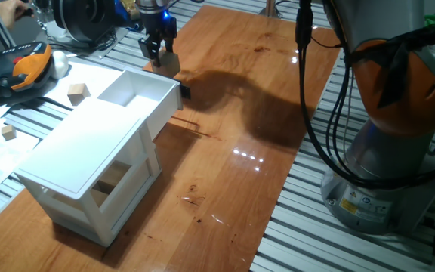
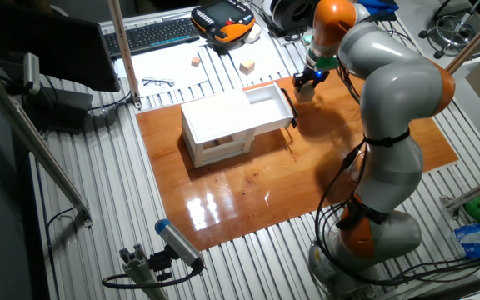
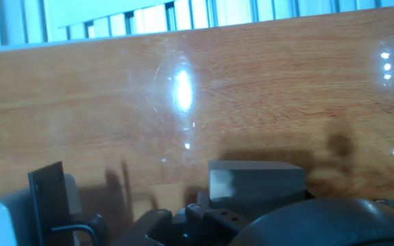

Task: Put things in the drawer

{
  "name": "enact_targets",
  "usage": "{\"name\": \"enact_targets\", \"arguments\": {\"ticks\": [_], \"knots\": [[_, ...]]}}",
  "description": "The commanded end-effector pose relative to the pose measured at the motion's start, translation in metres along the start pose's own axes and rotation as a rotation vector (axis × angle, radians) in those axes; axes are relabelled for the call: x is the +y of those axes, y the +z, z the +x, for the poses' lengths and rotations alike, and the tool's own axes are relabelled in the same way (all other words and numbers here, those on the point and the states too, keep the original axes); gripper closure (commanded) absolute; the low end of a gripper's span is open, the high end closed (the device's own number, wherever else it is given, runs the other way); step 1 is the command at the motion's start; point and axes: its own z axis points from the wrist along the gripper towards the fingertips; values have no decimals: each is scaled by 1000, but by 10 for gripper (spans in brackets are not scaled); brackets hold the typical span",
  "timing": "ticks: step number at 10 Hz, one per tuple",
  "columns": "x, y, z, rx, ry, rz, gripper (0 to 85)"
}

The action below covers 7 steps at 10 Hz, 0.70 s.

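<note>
A small pale wooden cube (image 1: 169,64) is held up above the wooden board just past the drawer's front, between the fingers of my gripper (image 1: 157,51). In the other fixed view the gripper (image 2: 307,80) holds this cube (image 2: 305,92) above the board. The hand view shows the cube (image 3: 255,183) in shadow close ahead, with a dark finger visible beside it. The white drawer (image 1: 143,97) stands pulled out of the cabinet (image 1: 81,155), its black handle tab (image 1: 185,91) facing the gripper. Two more cubes (image 1: 78,92) (image 1: 7,132) lie on the metal table behind the cabinet.
Another wooden block (image 1: 112,181) sits in the cabinet's lower opening. An orange-and-black controller (image 1: 21,68) and papers lie at the far left. The arm's base (image 1: 391,151) and its cables stand at the right of the board.
</note>
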Motion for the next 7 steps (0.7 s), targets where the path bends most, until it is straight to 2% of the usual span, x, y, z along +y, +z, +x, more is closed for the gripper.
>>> {"name": "enact_targets", "arguments": {"ticks": [1,2,3,5,6,7], "knots": [[0,0,0,11,-2,11,850],[0,0,0,18,18,12,850],[0,0,0,30,43,-6,850],[-3,2,6,16,63,-36,850],[-4,-6,5,13,55,-39,850],[-2,-18,8,12,41,-22,850]]}}
